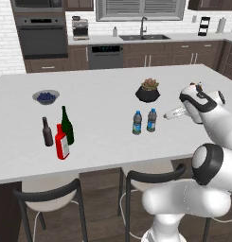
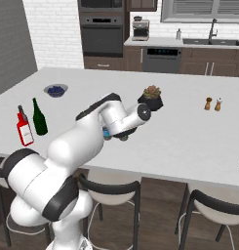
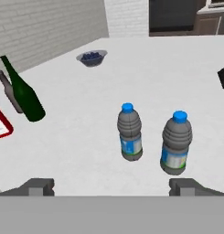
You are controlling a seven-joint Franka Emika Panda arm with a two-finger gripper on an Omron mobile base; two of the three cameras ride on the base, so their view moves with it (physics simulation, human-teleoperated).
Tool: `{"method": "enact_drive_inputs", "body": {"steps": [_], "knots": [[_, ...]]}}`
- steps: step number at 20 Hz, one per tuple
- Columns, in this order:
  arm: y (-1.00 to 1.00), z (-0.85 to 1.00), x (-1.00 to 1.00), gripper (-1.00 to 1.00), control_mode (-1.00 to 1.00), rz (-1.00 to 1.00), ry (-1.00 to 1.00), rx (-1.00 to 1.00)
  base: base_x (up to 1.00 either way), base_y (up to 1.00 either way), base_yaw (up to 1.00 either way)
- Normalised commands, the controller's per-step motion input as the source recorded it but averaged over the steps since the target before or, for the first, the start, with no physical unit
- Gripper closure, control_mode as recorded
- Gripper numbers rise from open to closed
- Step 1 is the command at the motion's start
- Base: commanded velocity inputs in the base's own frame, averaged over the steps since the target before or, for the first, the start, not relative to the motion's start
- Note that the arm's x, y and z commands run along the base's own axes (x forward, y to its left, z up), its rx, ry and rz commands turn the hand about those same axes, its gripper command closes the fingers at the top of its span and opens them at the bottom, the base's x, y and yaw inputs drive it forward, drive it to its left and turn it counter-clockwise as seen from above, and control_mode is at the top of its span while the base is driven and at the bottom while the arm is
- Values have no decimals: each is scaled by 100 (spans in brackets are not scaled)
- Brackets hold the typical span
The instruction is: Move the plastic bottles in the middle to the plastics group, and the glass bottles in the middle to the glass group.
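Two small clear plastic bottles with blue caps and blue labels stand upright side by side mid-counter, one on the left and one on the right. My gripper hovers just to their right, pointing at them, open and holding nothing. At the left of the counter the red glass bottle stands against the glass group: a tall green wine bottle and a shorter brown bottle.
A bowl of blueberries sits at the far left. A dark pot with a plant stands behind the plastic bottles. Salt and pepper shakers are at the right. Stools line the counter's near edge.
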Motion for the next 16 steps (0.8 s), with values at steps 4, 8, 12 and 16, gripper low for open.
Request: {"method": "enact_drive_inputs", "body": {"steps": [4, 8, 12, 16], "knots": [[-9, -8, 1, -100, -100, 0, -1, 0, 0, 0, 0], [-3, -10, 9, -100, -100, 0, 0, 0, 0, 0, 0], [0, -5, 18, -100, -100, 0, 0, 0, 0, 0, 0], [-48, -6, 33, -100, -100, 0, 0, 0, 0, 0, 0]]}}
